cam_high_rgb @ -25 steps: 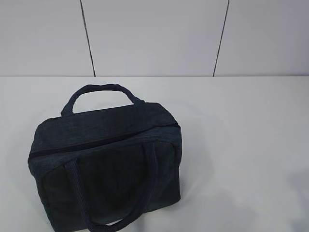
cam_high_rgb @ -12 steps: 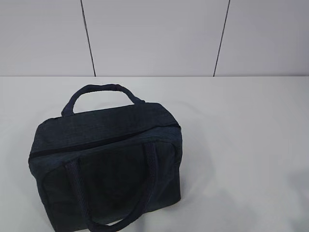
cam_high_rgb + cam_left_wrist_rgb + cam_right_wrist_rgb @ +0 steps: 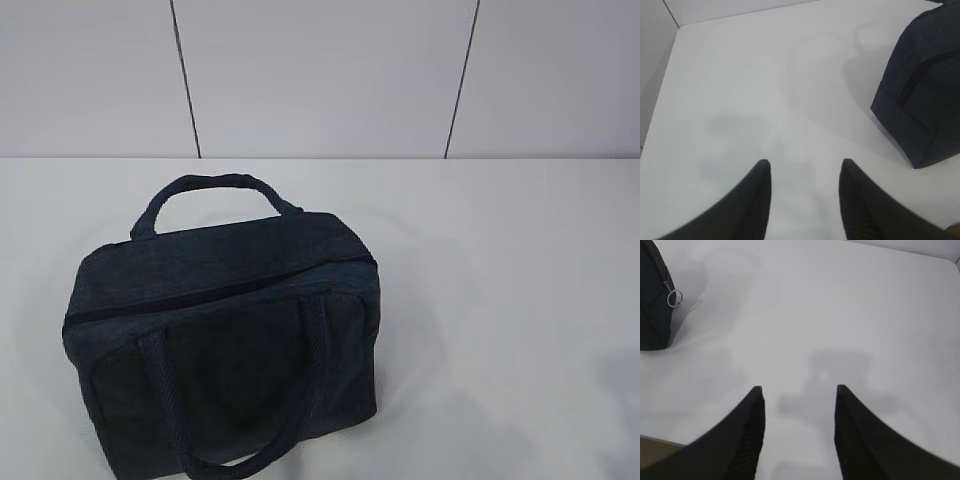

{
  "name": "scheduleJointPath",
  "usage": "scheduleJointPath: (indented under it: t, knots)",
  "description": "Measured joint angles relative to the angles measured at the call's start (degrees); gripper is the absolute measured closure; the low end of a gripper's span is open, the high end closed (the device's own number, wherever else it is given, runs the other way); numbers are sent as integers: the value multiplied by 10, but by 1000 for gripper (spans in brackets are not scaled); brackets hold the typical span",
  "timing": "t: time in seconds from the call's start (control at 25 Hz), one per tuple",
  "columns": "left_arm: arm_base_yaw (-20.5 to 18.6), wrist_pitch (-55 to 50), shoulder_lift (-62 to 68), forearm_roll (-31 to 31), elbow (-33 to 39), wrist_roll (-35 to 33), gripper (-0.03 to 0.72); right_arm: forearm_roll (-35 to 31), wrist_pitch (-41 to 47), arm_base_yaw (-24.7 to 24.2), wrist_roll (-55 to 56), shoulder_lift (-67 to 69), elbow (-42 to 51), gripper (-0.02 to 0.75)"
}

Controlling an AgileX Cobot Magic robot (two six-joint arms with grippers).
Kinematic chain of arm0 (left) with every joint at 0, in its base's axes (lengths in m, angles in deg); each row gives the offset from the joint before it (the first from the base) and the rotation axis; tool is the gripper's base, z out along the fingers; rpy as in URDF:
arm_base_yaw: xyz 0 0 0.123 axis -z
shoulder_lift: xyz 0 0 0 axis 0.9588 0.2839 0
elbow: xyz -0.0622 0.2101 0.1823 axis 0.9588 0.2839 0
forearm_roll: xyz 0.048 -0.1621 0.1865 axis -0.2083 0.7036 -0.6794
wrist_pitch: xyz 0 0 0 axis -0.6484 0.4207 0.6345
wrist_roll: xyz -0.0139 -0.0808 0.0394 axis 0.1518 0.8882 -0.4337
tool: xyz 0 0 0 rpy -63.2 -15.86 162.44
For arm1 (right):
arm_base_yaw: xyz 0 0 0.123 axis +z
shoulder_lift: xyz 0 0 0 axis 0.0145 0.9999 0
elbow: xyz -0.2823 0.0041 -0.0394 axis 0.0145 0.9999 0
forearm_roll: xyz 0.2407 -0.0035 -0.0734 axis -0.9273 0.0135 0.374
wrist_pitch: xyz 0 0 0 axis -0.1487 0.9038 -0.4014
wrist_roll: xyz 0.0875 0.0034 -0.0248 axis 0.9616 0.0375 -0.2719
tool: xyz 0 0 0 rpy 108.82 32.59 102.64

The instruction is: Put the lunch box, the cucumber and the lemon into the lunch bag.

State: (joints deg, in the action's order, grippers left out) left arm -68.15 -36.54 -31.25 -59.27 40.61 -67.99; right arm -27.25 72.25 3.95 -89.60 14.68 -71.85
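The dark navy lunch bag (image 3: 222,335) stands on the white table at the left of the exterior view, its top zipper closed and both handles showing. In the left wrist view one end of the lunch bag (image 3: 925,95) fills the right edge; my left gripper (image 3: 805,162) hovers open over bare table to its left. The right wrist view catches the other end of the lunch bag (image 3: 652,305) with its metal ring pull (image 3: 674,298); my right gripper (image 3: 798,388) is open over bare table. The lunch box, the cucumber and the lemon are out of view. Neither gripper shows in the exterior view.
The white table (image 3: 500,280) runs back to a panelled grey wall (image 3: 320,75). Its left edge and corner (image 3: 677,30) show in the left wrist view, and its near edge (image 3: 660,440) shows at the bottom left of the right wrist view.
The exterior view has shifted very slightly, so the bag and wall seams sit a few pixels further right. Nothing else has moved.
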Motion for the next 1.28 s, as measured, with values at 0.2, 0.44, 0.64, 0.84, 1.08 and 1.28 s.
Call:
scheduleJointPath:
  t: [0.2,0.44,0.64,0.84,1.08,1.28]
  knots:
    - [-1,0,0,0,0,0,363,0,0,0,0,0,0,404]
    - [-1,0,0,0,0,0,363,0,0,0,0,0,0,404]
    - [-1,0,0,1,0,0,363,0,0,0,0,0,0,404]
    - [-1,0,0,1,0,0,363,0,0,0,0,0,0,405]
    - [-1,0,0,1,0,0,363,0,0,0,0,0,0,405]
    - [-1,0,0,1,0,0,363,0,0,0,0,0,0,404]
